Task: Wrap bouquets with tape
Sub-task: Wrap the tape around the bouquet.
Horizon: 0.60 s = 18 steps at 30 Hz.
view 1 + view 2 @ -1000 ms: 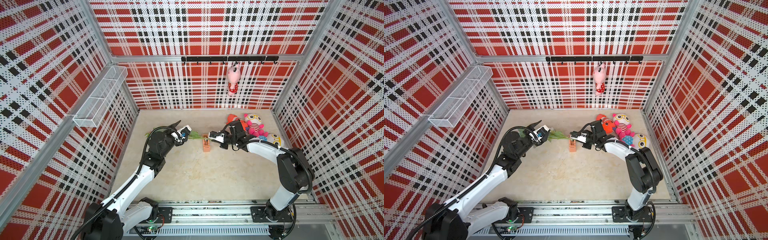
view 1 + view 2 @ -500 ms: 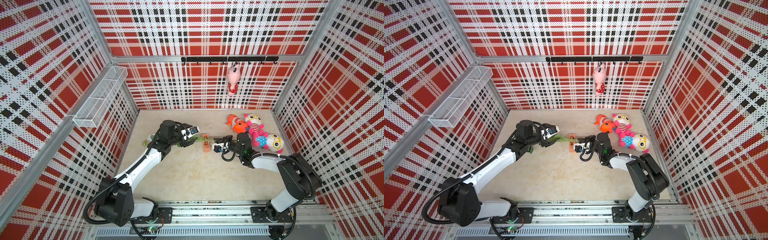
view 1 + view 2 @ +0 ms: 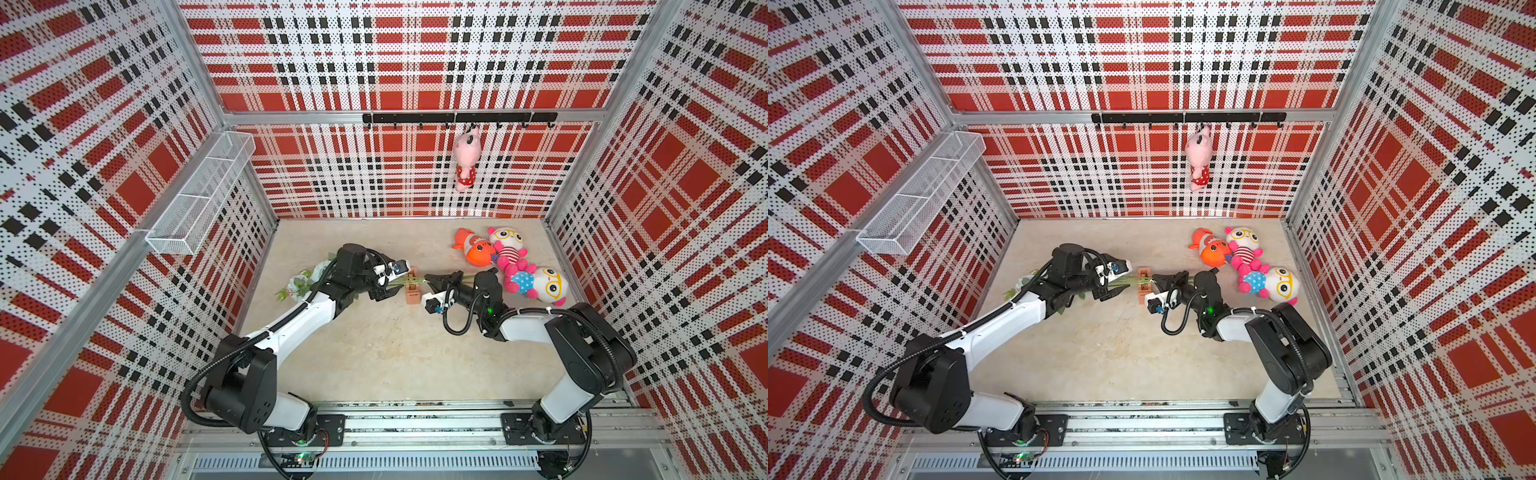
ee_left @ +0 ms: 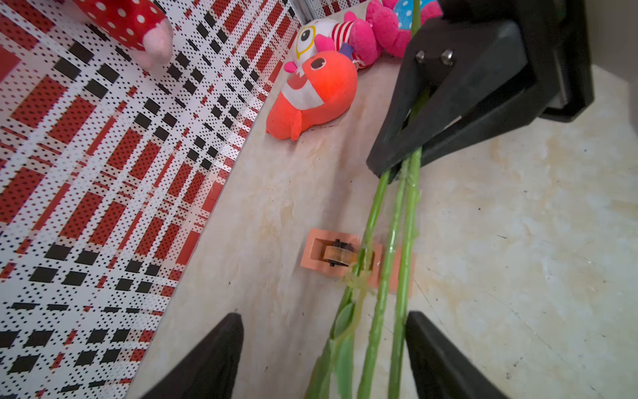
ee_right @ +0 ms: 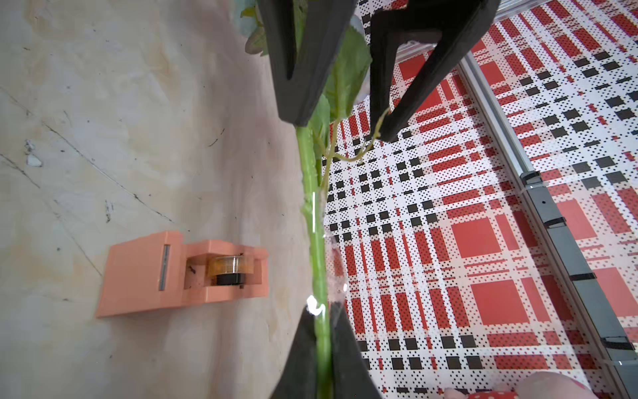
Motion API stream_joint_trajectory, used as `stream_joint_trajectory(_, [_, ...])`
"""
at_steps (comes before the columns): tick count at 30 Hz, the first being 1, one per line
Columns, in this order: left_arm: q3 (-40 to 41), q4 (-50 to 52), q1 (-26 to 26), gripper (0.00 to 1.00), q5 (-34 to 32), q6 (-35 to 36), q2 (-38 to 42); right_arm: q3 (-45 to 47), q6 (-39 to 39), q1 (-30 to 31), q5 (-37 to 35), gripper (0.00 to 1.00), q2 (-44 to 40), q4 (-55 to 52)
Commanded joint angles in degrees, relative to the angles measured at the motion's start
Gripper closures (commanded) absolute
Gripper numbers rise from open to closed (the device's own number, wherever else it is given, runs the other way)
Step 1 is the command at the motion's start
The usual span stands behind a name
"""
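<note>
With right jaws clenched on bouquet stems (image 4: 395,214) and left jaws released astride them, lower stems squarely onto tape dispenser (image 5: 155,273); avoid snagging leaves (image 5: 348,65).

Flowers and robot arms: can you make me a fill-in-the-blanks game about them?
1. The right end effector is ____ on the bouquet stems.
2. The left end effector is ____, with one jaw on each side of the stems and neither touching them.
3. The peach block on the table holds a small roll of ____.
4. The pink plush ____ from the black hook rail.

Missing words: shut, open, tape, hangs.
</note>
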<state>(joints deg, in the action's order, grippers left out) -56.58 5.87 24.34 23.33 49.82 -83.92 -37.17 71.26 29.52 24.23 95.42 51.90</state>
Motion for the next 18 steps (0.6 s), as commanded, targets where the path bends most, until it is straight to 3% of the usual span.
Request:
stream_joint_trajectory(1, [-4.7, 5.0, 0.2, 0.22, 1.0, 3.0, -3.6, 0.3, 2.2, 1.1, 2.2, 1.00, 0.3, 8.3])
stream_joint_trajectory(12, [-12.3, 17.5, -0.8, 0.38, 4.5, 8.9, -10.8, 0.2, 6.2, 1.8, 0.6, 1.00, 1.4, 7.5])
stream_joint_trajectory(15, [-13.9, 20.2, -1.5, 0.50, 6.1, 10.4, -11.8, 0.0, 6.3, 1.9, 0.7, 1.00, 1.6, 7.4])
stream_joint_trajectory(18, [-14.3, 20.7, -1.6, 0.69, 5.9, 10.8, -12.0, -0.4, 7.5, 2.1, -0.2, 1.00, 1.6, 5.6])
